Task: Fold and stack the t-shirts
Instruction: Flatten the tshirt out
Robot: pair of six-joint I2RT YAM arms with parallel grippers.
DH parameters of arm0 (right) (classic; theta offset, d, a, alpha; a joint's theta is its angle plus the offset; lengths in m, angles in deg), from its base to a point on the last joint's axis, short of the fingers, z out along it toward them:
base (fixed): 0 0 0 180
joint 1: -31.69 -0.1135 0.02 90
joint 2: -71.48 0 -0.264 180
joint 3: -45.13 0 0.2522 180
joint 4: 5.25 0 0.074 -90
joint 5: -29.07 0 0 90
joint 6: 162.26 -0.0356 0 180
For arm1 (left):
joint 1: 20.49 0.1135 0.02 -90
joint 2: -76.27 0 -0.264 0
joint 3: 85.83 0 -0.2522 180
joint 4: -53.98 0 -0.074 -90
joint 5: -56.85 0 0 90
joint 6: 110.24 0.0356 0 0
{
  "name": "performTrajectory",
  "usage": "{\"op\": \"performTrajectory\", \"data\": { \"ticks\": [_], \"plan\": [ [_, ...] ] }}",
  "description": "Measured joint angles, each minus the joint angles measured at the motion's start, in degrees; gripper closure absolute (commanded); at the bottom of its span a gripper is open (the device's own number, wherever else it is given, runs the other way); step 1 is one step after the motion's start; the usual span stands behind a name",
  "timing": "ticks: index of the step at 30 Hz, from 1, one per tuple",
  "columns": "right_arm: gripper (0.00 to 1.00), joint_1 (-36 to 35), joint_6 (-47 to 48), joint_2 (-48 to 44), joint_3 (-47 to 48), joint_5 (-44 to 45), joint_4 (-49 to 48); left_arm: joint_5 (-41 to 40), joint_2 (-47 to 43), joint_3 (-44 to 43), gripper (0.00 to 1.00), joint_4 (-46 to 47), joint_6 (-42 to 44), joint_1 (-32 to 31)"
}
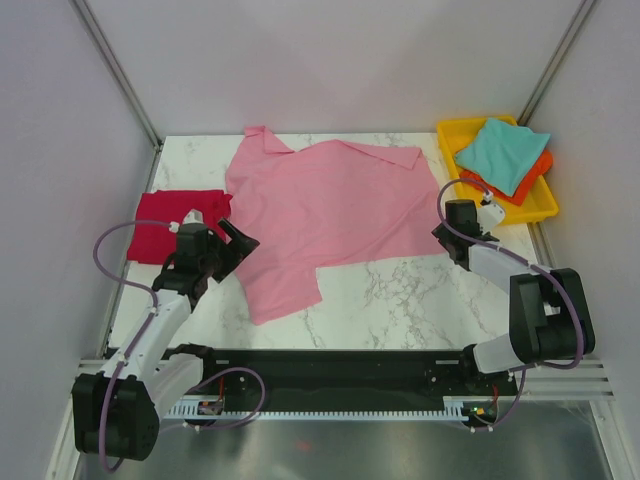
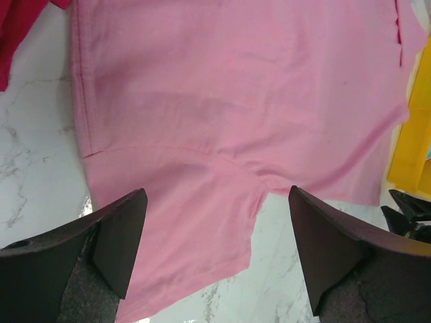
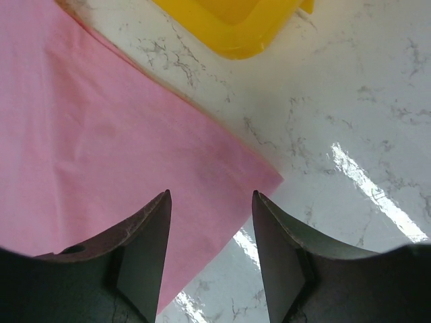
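Note:
A light pink t-shirt (image 1: 320, 210) lies spread flat in the middle of the marble table. A crimson red t-shirt (image 1: 165, 225) lies folded at the left edge. In the tray at the back right, a teal t-shirt (image 1: 500, 150) rests on an orange one (image 1: 530, 180). My left gripper (image 1: 235, 240) hovers open over the pink shirt's near-left sleeve (image 2: 195, 229), with nothing between its fingers (image 2: 128, 235). My right gripper (image 1: 455, 240) stands open just above the pink shirt's right corner (image 3: 256, 178), which shows between its fingertips (image 3: 161, 222).
The yellow plastic tray (image 1: 545, 208) sits at the back right, close to my right gripper, and its corner shows as the tray (image 3: 229, 27) in the right wrist view. Bare marble (image 1: 400, 300) lies in front of the pink shirt. Grey walls close in the sides.

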Motion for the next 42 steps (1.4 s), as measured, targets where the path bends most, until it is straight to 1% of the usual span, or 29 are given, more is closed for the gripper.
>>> {"op": "performTrajectory", "data": {
  "ticks": [1, 5, 8, 12, 15, 18, 19, 22, 24, 25, 26, 29, 31, 33, 36, 37, 42],
  "plan": [
    [0.43, 0.09, -0.37, 0.07, 0.00, 0.11, 0.15, -0.04, -0.15, 0.26, 0.07, -0.11, 0.44, -0.02],
    [0.44, 1.09, -1.46, 0.02, 0.00, 0.76, 0.37, -0.02, -1.05, 1.51, 0.07, -1.09, 2.27, -0.02],
    [0.46, 1.86, -2.16, 0.11, 0.00, 0.74, 0.70, 0.11, -3.76, 3.96, 0.07, -1.88, 2.93, -0.24],
    [0.48, 2.62, -2.80, 1.49, 0.00, 0.63, 0.72, -0.44, -7.28, 5.86, 0.10, -3.06, 3.45, -1.11],
    [0.51, 2.95, -3.17, 3.52, 0.00, 0.31, 0.61, -1.20, -8.00, 5.99, 0.14, -3.08, 3.76, -2.12],
    [0.66, 3.21, -3.37, 5.44, 0.44, 0.15, 0.11, -1.70, -6.93, 5.99, 0.19, -3.06, 4.09, -3.23],
    [0.80, 3.23, -3.65, 5.81, 0.66, -0.02, -0.24, -1.81, -6.40, 5.99, 0.20, -3.06, 4.22, -3.65],
    [0.97, 3.45, -4.15, 6.43, 0.79, -0.70, -0.66, -2.75, -4.04, 5.99, 0.21, -3.13, 4.46, -5.84],
    [1.00, 3.50, -4.44, 6.38, 0.79, -0.85, -0.59, -3.26, -2.89, 5.99, 0.21, -3.21, 4.50, -7.45],
    [1.00, 3.54, -4.50, 6.21, 0.76, -0.87, -0.55, -3.45, -2.45, 5.99, 0.22, -3.21, 4.50, -8.31],
    [1.00, 3.56, -4.52, 5.97, 0.74, -0.87, -0.52, -3.69, -2.12, 5.99, 0.25, -3.23, 4.50, -9.03],
    [1.00, 3.56, -4.66, 4.70, 0.61, -0.90, -0.52, -4.70, -1.55, 5.99, 0.28, -3.26, 4.52, -11.26],
    [1.00, 3.56, -4.76, 3.98, 0.61, -0.90, -0.52, -5.16, -1.18, 5.99, 0.30, -3.37, 4.52, -12.76],
    [1.00, 3.56, -4.87, 3.69, 0.61, -1.05, -0.52, -5.84, -1.03, 5.99, 0.35, -3.87, 4.50, -14.12],
    [1.00, 3.56, -4.92, 3.65, 0.61, -1.33, -0.52, -6.99, -0.96, 5.99, 0.36, -5.25, 4.44, -15.69],
    [1.00, 3.56, -4.94, 3.61, 0.61, -1.36, -0.52, -7.65, -0.87, 5.99, 0.39, -5.77, 4.42, -16.04],
    [1.00, 3.56, -5.07, 2.97, 0.31, -1.77, -0.50, -10.93, 1.49, 4.48, 0.39, -9.97, 4.39, -16.31]
  ]
}}
